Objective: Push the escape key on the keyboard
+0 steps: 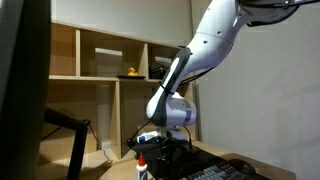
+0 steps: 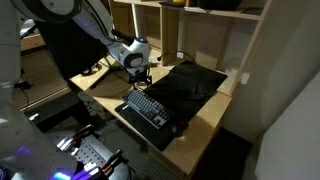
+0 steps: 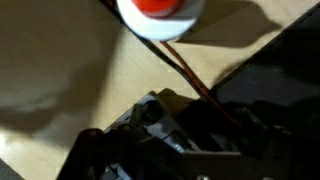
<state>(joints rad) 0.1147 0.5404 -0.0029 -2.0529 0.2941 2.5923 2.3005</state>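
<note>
Above the wooden desk (image 2: 203, 124) the jaws hover beside the keyboard (image 2: 148, 108), wide apart.

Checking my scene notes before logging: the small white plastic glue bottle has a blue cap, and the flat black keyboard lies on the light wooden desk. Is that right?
Not quite: the small white plastic glue bottle has a red cap, not blue, as the wrist view shows. The flat black keyboard does lie on the light wooden desk.
</note>
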